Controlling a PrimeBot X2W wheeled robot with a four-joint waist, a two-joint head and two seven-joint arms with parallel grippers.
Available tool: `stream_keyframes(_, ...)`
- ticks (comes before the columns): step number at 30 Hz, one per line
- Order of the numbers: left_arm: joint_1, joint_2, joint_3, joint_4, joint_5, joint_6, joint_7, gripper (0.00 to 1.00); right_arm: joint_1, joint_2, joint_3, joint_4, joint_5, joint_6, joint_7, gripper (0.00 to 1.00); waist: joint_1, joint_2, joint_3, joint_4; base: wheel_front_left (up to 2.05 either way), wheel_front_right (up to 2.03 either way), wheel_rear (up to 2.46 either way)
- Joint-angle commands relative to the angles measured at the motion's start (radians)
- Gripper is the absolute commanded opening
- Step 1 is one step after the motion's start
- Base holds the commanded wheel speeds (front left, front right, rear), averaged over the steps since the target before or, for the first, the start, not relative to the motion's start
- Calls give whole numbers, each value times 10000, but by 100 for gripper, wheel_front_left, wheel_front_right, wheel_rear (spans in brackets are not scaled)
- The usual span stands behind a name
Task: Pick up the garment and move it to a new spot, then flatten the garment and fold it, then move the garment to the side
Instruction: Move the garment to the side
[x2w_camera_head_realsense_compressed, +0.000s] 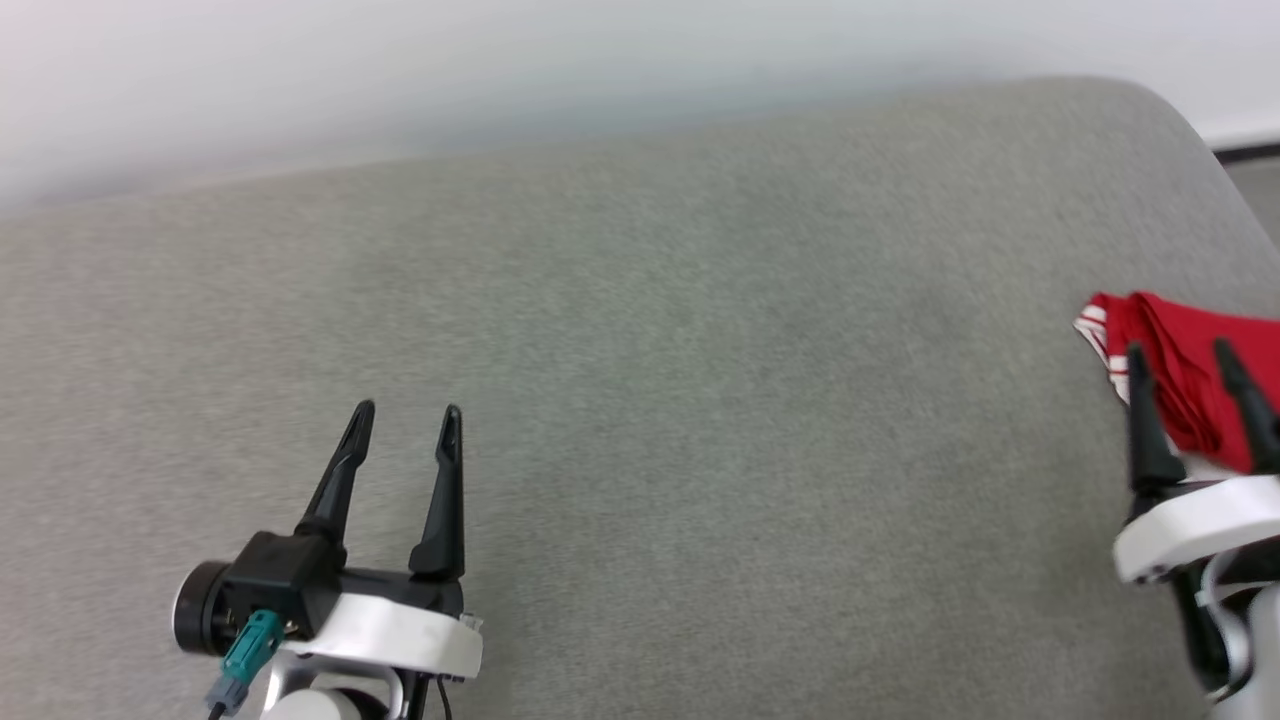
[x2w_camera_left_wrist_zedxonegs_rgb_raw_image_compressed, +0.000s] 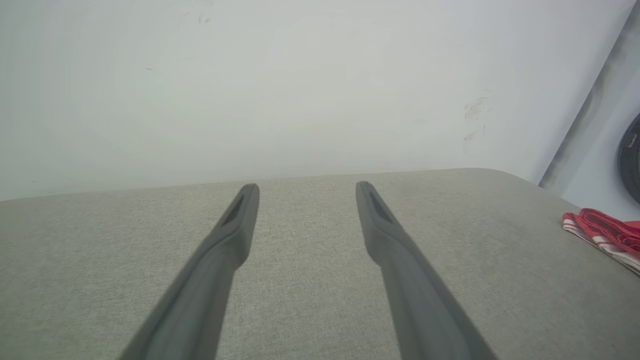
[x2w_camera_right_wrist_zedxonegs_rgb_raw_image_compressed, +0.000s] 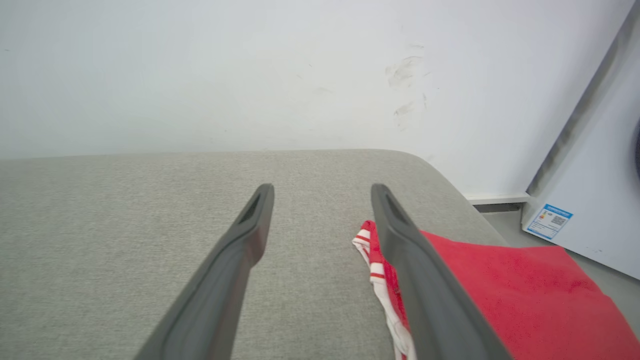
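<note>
The garment (x2w_camera_head_realsense_compressed: 1190, 365), red with red-white striped trim, lies folded at the right end of the grey cushion (x2w_camera_head_realsense_compressed: 640, 400). My right gripper (x2w_camera_head_realsense_compressed: 1182, 358) hovers open over the garment's near part, nothing between its fingers. In the right wrist view the garment (x2w_camera_right_wrist_zedxonegs_rgb_raw_image_compressed: 510, 295) spreads under and to the right of the right finger, and the right gripper (x2w_camera_right_wrist_zedxonegs_rgb_raw_image_compressed: 322, 192) is open. My left gripper (x2w_camera_head_realsense_compressed: 408, 415) stands open at the lower left above bare cushion, far from the garment. The left wrist view has the left gripper (x2w_camera_left_wrist_zedxonegs_rgb_raw_image_compressed: 307, 189) open and the garment (x2w_camera_left_wrist_zedxonegs_rgb_raw_image_compressed: 602, 235) at the far right.
A white wall (x2w_camera_right_wrist_zedxonegs_rgb_raw_image_compressed: 250, 75) runs behind the cushion. Past the cushion's rounded right end stands a white appliance (x2w_camera_right_wrist_zedxonegs_rgb_raw_image_compressed: 595, 175) with a blue label, on grey floor (x2w_camera_right_wrist_zedxonegs_rgb_raw_image_compressed: 505, 220). The cushion's right edge drops off close to the garment.
</note>
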Motion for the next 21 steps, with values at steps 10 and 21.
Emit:
stream_keyframes(10,1001,-32,584,426,-124,230,-98,100,1963,921,846,-2672,138,-7,937,100,1,0,-1358,966,0,0,0)
stream_keyframes(21,1966,12,805,505,-89,187,-103,100,3817,1433,900,-4305,155,-7,1664,100,1,0,-2095,874,0,0,0)
